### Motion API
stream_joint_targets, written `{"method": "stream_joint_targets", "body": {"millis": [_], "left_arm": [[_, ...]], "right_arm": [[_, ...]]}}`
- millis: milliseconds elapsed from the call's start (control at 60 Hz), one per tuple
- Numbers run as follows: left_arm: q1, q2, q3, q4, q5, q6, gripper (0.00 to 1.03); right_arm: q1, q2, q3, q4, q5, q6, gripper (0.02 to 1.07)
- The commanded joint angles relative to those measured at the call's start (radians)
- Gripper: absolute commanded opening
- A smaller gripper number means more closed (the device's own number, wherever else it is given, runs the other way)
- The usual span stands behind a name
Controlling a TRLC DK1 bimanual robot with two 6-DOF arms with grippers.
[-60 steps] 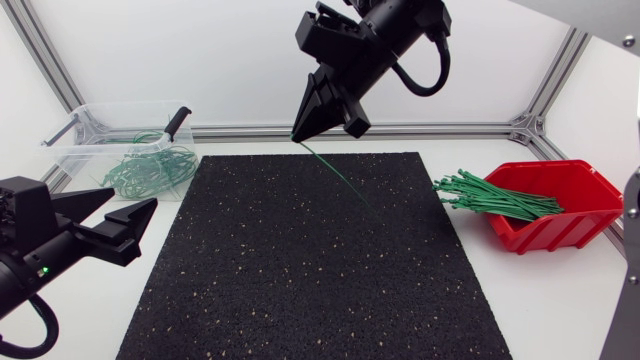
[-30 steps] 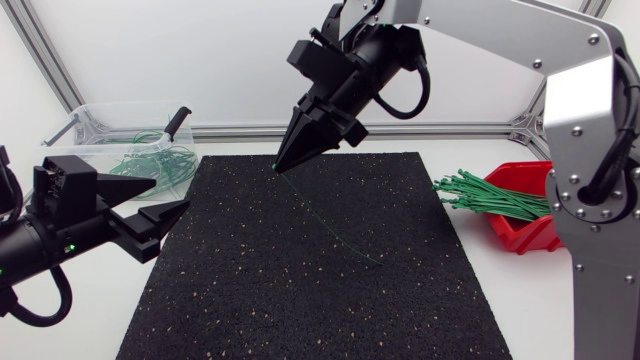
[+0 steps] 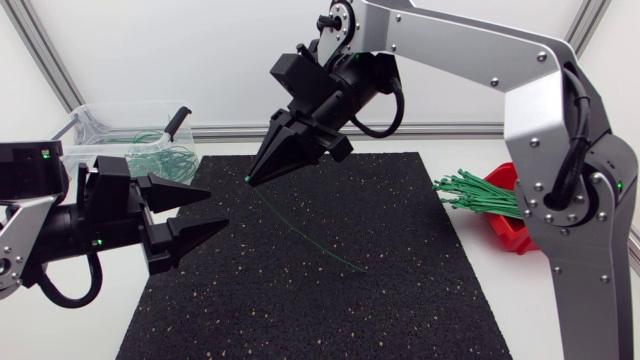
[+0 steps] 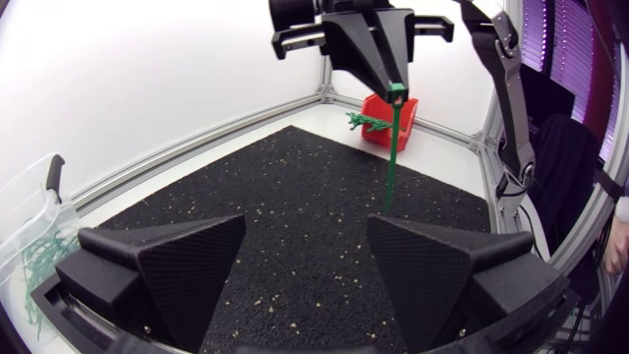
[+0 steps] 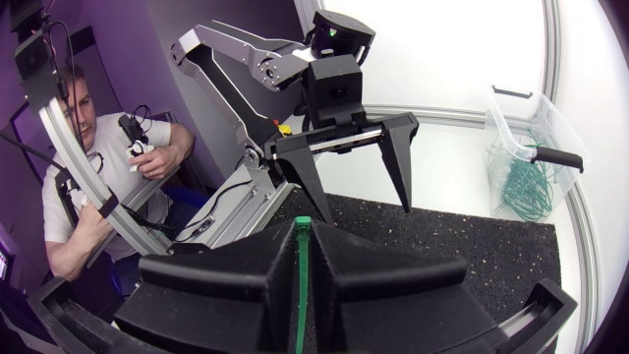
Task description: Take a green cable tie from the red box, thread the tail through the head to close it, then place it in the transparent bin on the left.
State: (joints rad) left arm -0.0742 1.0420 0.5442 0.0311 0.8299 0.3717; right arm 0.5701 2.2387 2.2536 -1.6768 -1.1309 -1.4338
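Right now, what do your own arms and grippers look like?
The right arm has silver-grey links and black joints; the left arm shows one silver-grey link. The left gripper and right gripper are matte black, with broad wedge-shaped fingers and looping black cables behind them.

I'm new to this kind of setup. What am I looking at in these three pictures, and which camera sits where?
Two robot arms work at a table. The head view looks down from a fixed camera above. The other two views come from a camera on each arm's wrist, so each shows its own gripper at the lower edge.

The right gripper, matte black with two wedge-shaped fingers, is shut on one end of a thin green cable tie. The tie hangs down toward the black speckled mat. The left gripper is open and empty, and faces it.

At the right, a red plastic box holds spare green ties. At the left, a transparent plastic bin holds looped ties.
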Motion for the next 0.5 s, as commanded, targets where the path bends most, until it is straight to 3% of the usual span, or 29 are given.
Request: {"method": "stream_joint_targets", "body": {"millis": [0,83,483], "left_arm": [[0.002,0.021,0.030,0.023,0.071,0.032,0.86],[-0.006,0.027,0.025,0.046,0.144,0.030,0.86],[-0.061,0.098,0.056,0.095,0.322,0.018,0.86]], "right_arm": [[0.008,0.021,-0.045,-0.100,-0.023,-0.070,0.08],[0.010,0.021,-0.065,-0.124,-0.049,-0.109,0.08],[0.024,0.004,-0.132,-0.170,-0.107,-0.209,0.08]]}}
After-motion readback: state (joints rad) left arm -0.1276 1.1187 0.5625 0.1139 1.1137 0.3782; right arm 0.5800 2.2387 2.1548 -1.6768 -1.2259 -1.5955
